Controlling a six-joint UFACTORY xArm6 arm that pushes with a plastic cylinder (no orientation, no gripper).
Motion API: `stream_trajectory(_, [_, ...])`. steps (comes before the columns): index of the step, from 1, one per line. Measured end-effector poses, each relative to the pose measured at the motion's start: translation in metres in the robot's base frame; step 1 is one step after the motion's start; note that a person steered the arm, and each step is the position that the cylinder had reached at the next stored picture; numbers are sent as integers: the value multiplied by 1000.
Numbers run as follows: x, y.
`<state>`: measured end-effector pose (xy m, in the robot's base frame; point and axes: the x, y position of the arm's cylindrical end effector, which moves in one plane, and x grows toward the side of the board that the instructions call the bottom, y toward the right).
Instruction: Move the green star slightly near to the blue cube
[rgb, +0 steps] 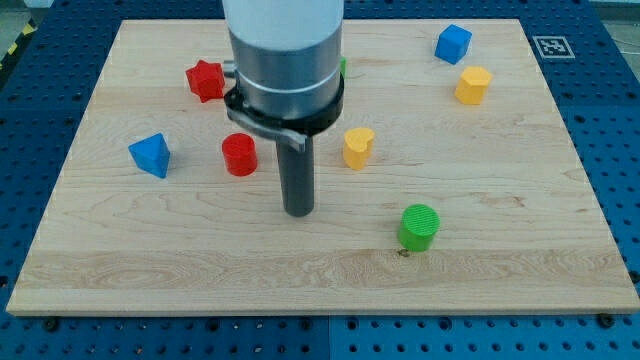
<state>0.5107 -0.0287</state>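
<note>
Wooden board (320, 270) sitting on a blue perforated bench, with a little marker tag at the board's top right corner. Only one camera view here, so that's all I've got to go on.

Blocks are scattered all over, nothing touching anything else. At the view's left there's a blue triangular block (150, 155), a red cylinder (239, 155) just to the right of it, and a red star (206, 80) higher up. Middle of the board has a yellow block (358, 147), kind of heart-ish but I can't swear to the shape. Lower right of centre is a green cylinder (419, 227). Up at the top right you've got the blue cube (452, 43) with a yellow hexagon-looking block (473, 85) just below it.

Now the green star (343, 66): basically hidden. All I see is a sliver of green poking out at the right edge of the arm's big grey body, so the arm is blocking the camera's line to it. It's well apart from the blue cube, off to the cube's left.

No jaws on this rig, just a plain rod, so there's nothing to open or close. My tip (298, 213) is down on the board between the red cylinder and the green cylinder, touching neither, and below the star's spot. My guess is it needs to get around to the star's left side to shove it rightward toward the cube.
</note>
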Motion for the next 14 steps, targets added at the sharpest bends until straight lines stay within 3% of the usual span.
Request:
stream_trajectory(10, [-193, -23])
stream_trajectory(14, [-208, 13])
